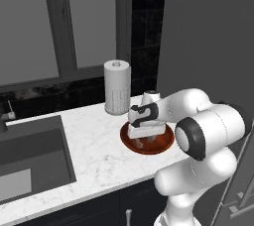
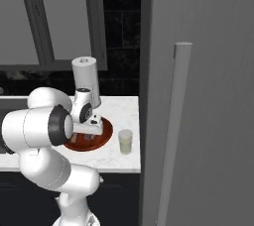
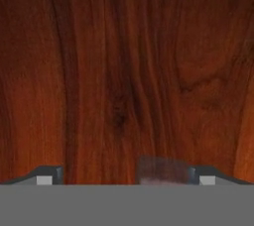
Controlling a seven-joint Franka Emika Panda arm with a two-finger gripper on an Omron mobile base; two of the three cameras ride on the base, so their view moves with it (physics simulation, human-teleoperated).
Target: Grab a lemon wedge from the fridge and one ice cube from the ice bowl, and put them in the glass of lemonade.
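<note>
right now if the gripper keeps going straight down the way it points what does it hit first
Most likely the ice cube, the pale translucent block between the open gripper tips, nearer one of them. Right behind it is the wooden floor of the ice bowl. Depth is hard to judge this close.

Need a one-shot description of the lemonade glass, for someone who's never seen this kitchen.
Find the tall grey fridge with the long vertical bar handle, then look just left of it at the end of the white marble counter. Beside the wide reddish-brown wooden bowl stands the small clear tumbler of pale yellow-green liquid: narrower than the bowl, much shorter than the white paper-towel roll behind.
</note>
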